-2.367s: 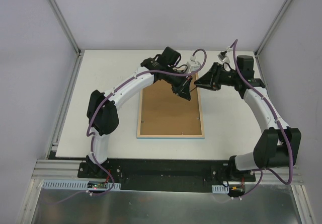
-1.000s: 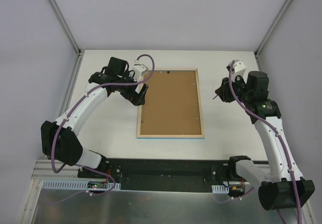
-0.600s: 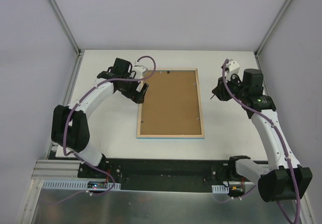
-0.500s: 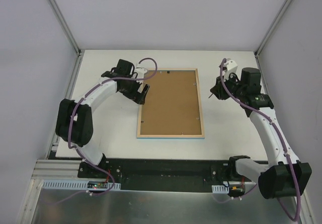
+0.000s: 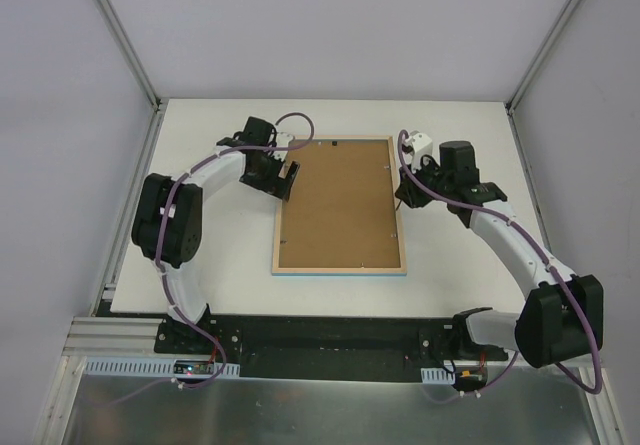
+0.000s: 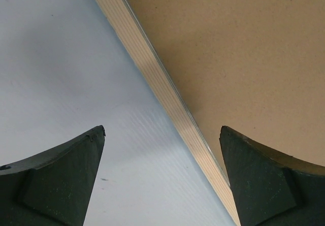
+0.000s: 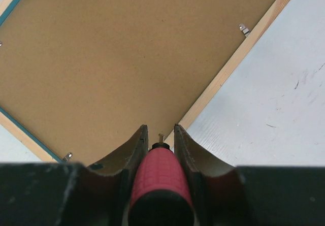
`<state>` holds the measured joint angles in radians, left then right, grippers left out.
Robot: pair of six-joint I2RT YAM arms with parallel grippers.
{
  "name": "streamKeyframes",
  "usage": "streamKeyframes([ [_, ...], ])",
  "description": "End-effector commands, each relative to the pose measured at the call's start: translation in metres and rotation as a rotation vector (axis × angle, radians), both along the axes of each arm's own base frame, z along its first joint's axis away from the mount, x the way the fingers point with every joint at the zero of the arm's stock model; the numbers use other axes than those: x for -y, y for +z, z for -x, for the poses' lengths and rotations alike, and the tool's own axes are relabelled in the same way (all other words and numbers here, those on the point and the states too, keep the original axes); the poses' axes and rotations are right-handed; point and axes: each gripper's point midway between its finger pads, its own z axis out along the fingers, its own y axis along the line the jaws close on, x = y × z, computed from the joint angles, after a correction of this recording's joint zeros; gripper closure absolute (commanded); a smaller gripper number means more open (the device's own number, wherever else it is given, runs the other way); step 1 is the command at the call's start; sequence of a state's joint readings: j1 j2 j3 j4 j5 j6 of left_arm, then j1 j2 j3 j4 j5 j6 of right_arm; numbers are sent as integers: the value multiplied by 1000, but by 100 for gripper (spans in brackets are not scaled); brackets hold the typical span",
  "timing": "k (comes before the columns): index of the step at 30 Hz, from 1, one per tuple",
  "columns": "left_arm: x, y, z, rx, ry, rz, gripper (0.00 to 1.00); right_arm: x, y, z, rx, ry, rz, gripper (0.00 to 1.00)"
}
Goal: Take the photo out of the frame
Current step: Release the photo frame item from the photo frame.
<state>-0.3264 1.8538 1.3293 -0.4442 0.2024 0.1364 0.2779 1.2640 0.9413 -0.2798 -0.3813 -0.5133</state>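
Top external view: the frame [image 5: 340,268] lies face down in the middle of the white table [image 5: 210,255]. Its long sides run away from the arm bases, and a pale wood rim surrounds a plain brown backing board [image 5: 340,205]. The left gripper [image 5: 287,178] sits low about midway along the frame's left rim. The right gripper [image 5: 402,193] sits opposite it, about midway along the right rim.

Left wrist view: the two dark fingers [image 6: 56,185] are spread wide with nothing gripped. The wood rim runs on a slant between them, with table on one side and board on the other. I cannot tell whether either finger touches anything.

Right wrist view: the jaws stand narrow, clamped on a red-handled tool [image 7: 160,178]. Its small pale tip pokes out between the fingertips, right where the board meets the rim. Small metal clips [image 7: 244,30] sit along the inner edge of the rim, and a thin blue-green strip shows there too.
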Motion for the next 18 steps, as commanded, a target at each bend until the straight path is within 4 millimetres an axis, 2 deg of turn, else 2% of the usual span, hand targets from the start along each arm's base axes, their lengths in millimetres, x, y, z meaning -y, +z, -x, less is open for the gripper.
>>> streamKeyframes([
  [1,4,-9,-8,-13,55,16,8,-4,16,-16,95,-15,-15,99],
  [5,7,-18,-2,-52,60,40,15,-2,12,-19,99,-26,-3,99],
  [12,16,-22,2,-85,59,85,46,3,4,-18,104,-33,19,99],
  [15,16,-26,4,-98,58,85,50,-2,-3,-15,80,-15,0,99],
  [17,16,-29,5,-103,47,83,58,-3,-8,-15,64,-14,-1,99],
  [18,16,-29,5,-104,43,84,59,-2,-10,-15,59,-18,2,99],
])
